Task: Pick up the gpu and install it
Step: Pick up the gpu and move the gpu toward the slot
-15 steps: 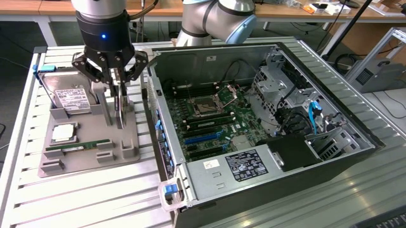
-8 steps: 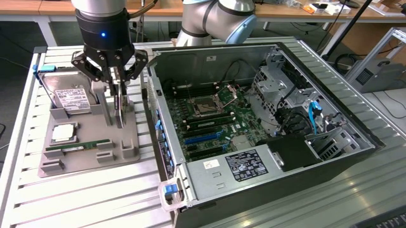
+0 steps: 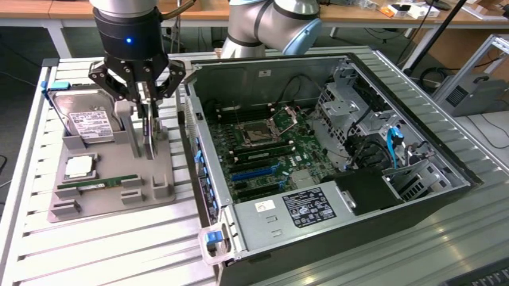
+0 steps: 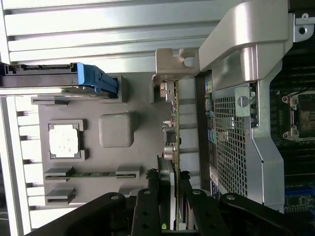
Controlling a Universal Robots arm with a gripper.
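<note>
Now, upper left in the exterior view, the black robot hand [image 3: 142,122] is clamped on the thin, upright, dark-and-silver gpu card [image 3: 149,144] above the grey moulded parts tray [image 3: 111,205].

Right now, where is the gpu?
The gpu stands on edge on the tray at the exterior view's left, under the end effector, between the hard drive and the computer case.

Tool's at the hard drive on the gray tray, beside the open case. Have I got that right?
Not the hard drive. The tool is at the gpu, which stands on edge on the gray tray beside the open case. The wrist view shows the card at the tool.
</note>
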